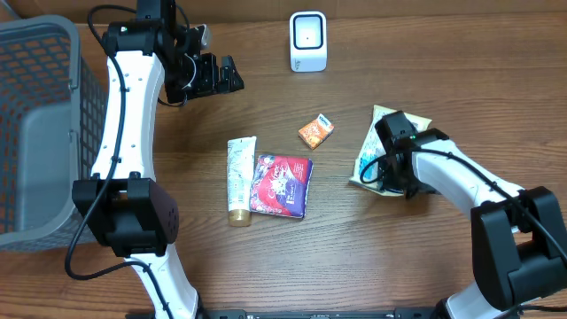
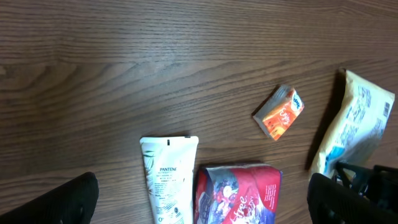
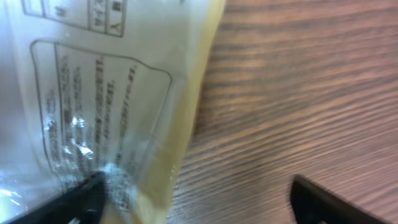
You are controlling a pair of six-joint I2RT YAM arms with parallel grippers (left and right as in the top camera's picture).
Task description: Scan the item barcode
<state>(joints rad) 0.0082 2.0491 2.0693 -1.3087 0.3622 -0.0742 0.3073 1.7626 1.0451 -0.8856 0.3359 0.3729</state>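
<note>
Lies flat on the table's [image 1: 461, 62] right side: yellow packet [image 1: 366, 161], long axis running far to near, near end slanting leftward. Poised over it, right gripper [image 3: 208, 202] spread wide, clasping nothing. Left gripper [image 1: 220, 75] likewise gaping.

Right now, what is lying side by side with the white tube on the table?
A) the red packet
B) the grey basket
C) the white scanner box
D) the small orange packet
A: the red packet lies right alongside the white tube, while the small orange packet sits apart from both, further up the table.
</note>
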